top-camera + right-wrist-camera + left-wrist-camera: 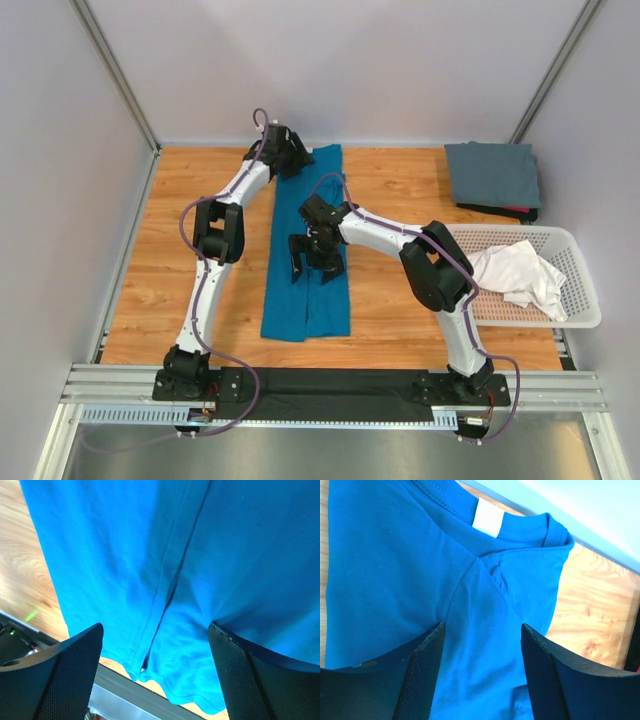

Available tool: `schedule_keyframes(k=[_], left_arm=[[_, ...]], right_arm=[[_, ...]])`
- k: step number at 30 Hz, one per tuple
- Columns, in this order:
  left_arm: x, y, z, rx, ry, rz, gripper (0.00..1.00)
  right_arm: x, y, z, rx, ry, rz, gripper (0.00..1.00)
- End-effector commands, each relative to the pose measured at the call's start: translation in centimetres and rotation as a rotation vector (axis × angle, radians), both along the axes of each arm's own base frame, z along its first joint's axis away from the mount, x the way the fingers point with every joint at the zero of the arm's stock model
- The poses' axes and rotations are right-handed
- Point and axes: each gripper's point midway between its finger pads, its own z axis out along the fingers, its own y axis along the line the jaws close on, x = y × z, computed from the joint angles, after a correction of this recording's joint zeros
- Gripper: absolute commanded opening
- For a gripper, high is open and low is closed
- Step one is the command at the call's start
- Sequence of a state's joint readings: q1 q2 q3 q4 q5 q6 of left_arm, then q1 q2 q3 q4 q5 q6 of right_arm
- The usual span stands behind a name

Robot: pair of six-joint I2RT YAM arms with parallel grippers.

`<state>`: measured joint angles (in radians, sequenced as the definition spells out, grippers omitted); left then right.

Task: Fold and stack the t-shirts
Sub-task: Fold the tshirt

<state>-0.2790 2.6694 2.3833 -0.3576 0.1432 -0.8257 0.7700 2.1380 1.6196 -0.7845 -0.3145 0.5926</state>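
Observation:
The teal-blue t-shirt lies folded lengthwise into a long strip down the middle of the table. My left gripper is open over its far collar end. In the left wrist view the gripper straddles teal cloth just below the collar and its white label. My right gripper is open over the strip's middle. In the right wrist view it spans the overlapped fold near the hem. The slate grey t-shirt lies folded at the back right. The white t-shirt lies crumpled in the basket.
A white lattice basket stands at the right edge of the table. Something dark with a red edge lies under the grey shirt. Grey walls close the table on three sides. The metal rail holds the arm bases at the near edge.

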Motion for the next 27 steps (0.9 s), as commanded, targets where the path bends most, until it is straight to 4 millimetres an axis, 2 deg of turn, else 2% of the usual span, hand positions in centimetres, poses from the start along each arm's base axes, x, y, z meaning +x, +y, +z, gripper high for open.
schedule_keyframes(k=[1, 2, 3, 4, 5, 6, 7, 8, 9, 10, 11, 12, 13, 14, 15, 16, 17, 18, 19, 20, 21, 22, 23, 24, 25, 26, 27], left_arm=[[-0.9, -0.8, 0.7, 0.014, -0.008, -0.071, 0.70], [-0.7, -0.6, 3.8, 0.009, -0.062, -0.079, 0.70], [-1.3, -0.5, 4.1, 0.015, -0.065, -0.094, 0.70], [-1.3, -0.4, 6.1, 0.015, -0.120, -0.121, 0.70], [-1.5, 0.2, 10.5, 0.007, -0.189, -0.124, 0.71], [-2.1, 0.6, 11.5, 0.009, -0.205, -0.132, 0.72], [-2.4, 0.8, 13.7, 0.002, -0.254, -0.159, 0.72], [-3.2, 1.8, 18.3, -0.001, -0.327, -0.160, 0.73], [-4.0, 2.2, 19.2, 0.006, -0.339, -0.164, 0.73], [-5.4, 2.8, 23.6, 0.005, -0.417, -0.169, 0.74], [-6.1, 3.3, 24.8, 0.039, -0.453, -0.178, 0.75], [-7.0, 3.7, 24.6, 0.057, -0.445, -0.180, 0.75], [-8.4, 4.1, 26.9, 0.061, -0.476, -0.179, 0.75], [-9.3, 4.3, 27.2, 0.070, -0.476, -0.188, 0.75], [-10.2, 4.2, 25.9, 0.072, -0.444, -0.207, 0.75], [-11.7, 4.1, 26.9, 0.057, -0.454, -0.232, 0.75], [-12.7, 4.0, 24.8, 0.053, -0.407, -0.249, 0.74], [-13.5, 3.7, 24.3, 0.044, -0.395, -0.270, 0.74], [-14.5, 3.6, 24.6, 0.045, -0.401, -0.279, 0.72], [-15.2, 3.5, 23.9, 0.050, -0.386, -0.286, 0.72], [-15.8, 3.4, 21.9, 0.066, -0.367, -0.300, 0.71], [-16.6, 2.8, 21.4, 0.075, -0.364, -0.321, 0.71], [-16.9, 2.6, 20.5, 0.090, -0.350, -0.328, 0.70], [-17.2, 2.6, 19.3, 0.116, -0.334, -0.341, 0.69], [-17.5, 1.9, 18.4, 0.128, -0.324, -0.360, 0.68], [-17.6, 1.6, 17.6, 0.142, -0.312, -0.370, 0.68], [-17.7, 1.2, 17.1, 0.151, -0.312, -0.387, 0.67]], right_arm=[[0.4, -1.2, 2.5, -0.031, -0.041, -0.055, 0.88], [1.8, -1.7, 4.7, -0.031, -0.133, -0.078, 0.90], [2.6, -2.0, 5.9, -0.024, -0.176, -0.090, 0.91], [4.3, -2.6, 7.5, -0.006, -0.223, -0.116, 0.92], [5.2, -3.0, 9.2, 0.018, -0.252, -0.140, 0.93], [6.1, -3.6, 10.0, 0.029, -0.270, -0.166, 0.93], [7.9, -5.0, 10.9, 0.029, -0.301, -0.213, 0.94], [9.0, -5.9, 11.7, 0.034, -0.331, -0.244, 0.94], [10.3, -6.5, 12.3, 0.043, -0.365, -0.274, 0.94], [12.3, -8.3, 12.9, 0.045, -0.393, -0.330, 0.94], [13.6, -8.9, 13.3, 0.062, -0.405, -0.369, 0.92], [15.2, -9.4, 13.8, 0.090, -0.436, -0.408, 0.90], [16.9, -10.7, 14.2, 0.105, -0.457, -0.457, 0.86], [18.1, -11.1, 14.1, 0.117, -0.469, -0.496, 0.79], [19.8, -11.1, 14.7, 0.153, -0.515, -0.524, 0.77], [21.1, -11.5, 13.9, 0.162, -0.516, -0.545, 0.76], [22.6, -11.2, 14.7, 0.203, -0.553, -0.564, 0.75], [23.4, -10.9, 14.6, 0.216, -0.566, -0.562, 0.73], [24.4, -10.8, 12.8, 0.193, -0.552, -0.565, 0.73], [25.1, -10.6, 12.5, 0.191, -0.557, -0.561, 0.70], [26.2, -10.1, 13.3, 0.206, -0.585, -0.547, 0.68], [26.9, -9.8, 11.4, 0.191, -0.569, -0.535, 0.67], [27.6, -9.5, 11.0, 0.190, -0.580, -0.531, 0.65], [28.6, -9.4, 11.4, 0.193, -0.608, -0.529, 0.63], [29.3, -9.7, 9.7, 0.162, -0.604, -0.530, 0.60], [29.8, -9.7, 9.1, 0.154, -0.612, -0.528, 0.60], [30.9, -9.8, 9.9, 0.156, -0.649, -0.522, 0.59]])
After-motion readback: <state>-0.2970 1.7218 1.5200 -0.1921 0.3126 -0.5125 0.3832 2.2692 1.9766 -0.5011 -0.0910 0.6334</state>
